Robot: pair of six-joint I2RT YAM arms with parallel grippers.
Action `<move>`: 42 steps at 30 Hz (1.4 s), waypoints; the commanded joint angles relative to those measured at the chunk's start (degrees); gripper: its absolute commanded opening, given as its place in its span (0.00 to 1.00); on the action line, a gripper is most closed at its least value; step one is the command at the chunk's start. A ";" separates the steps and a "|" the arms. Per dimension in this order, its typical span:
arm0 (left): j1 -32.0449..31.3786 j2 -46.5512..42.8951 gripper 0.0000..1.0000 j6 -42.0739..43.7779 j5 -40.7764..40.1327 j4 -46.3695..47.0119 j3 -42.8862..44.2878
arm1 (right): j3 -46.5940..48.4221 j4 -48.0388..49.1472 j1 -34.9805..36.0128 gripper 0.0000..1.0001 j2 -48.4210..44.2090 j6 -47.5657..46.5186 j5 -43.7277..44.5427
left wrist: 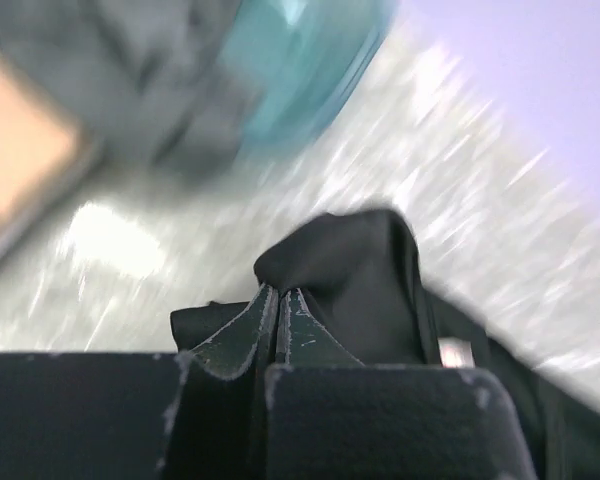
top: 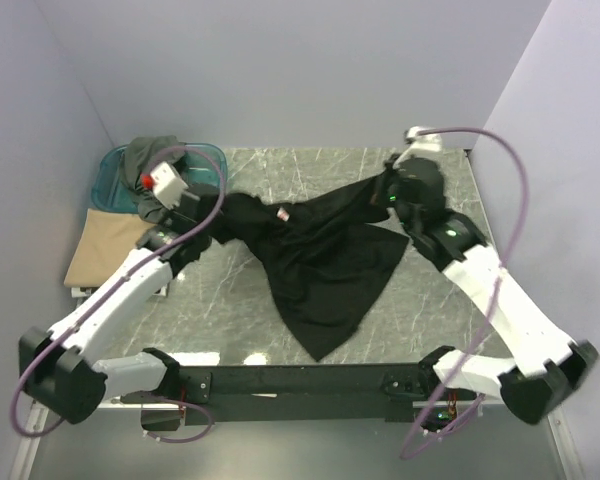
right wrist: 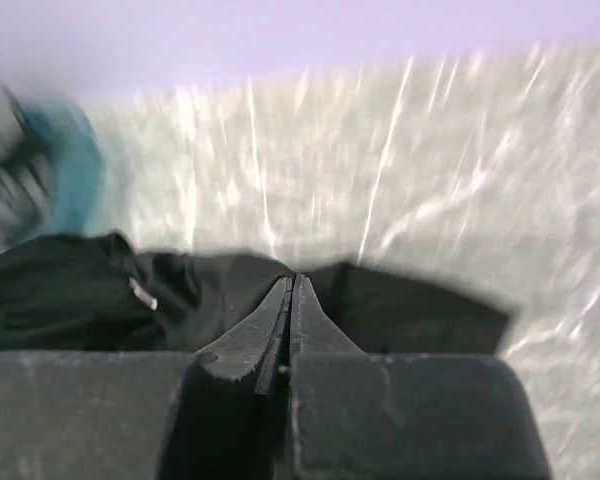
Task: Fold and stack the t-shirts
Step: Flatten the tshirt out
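Across the middle of the marble table [top: 280, 170] the black t-shirt [top: 320, 260] is strung between both arms. Its upper edge is pulled into a line and its body trails in a crumpled wedge toward the near edge. At the left edge the tan-beige t-shirt [top: 105, 245] lies flat, apparently folded. Just behind it the dark grey-olive t-shirt [top: 145, 160] is heaped in the teal tub [top: 110, 180]. The left gripper [left wrist: 278, 292] has its fingers pressed together on a bunched fold of black cloth, and the right gripper [right wrist: 291, 282] likewise pinches black cloth at the shirt's right end. The step in hand looks like spreading the black shirt before folding. The next move calls for drawing the arms apart evenly and laying the cloth down smooth without losing either pinch.
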 commanded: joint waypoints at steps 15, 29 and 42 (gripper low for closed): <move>-0.51 -22.36 0.01 20.06 -2.75 9.56 23.09 | 29.02 -7.27 -2.77 0.00 -18.43 -13.07 4.60; -0.51 -24.75 0.01 24.19 13.43 8.95 36.72 | 39.16 -14.83 -2.77 0.00 -23.63 -12.63 -8.25; 2.03 -2.79 0.01 27.19 2.87 14.67 36.62 | 31.93 -6.57 -8.03 0.00 -7.30 -21.08 6.27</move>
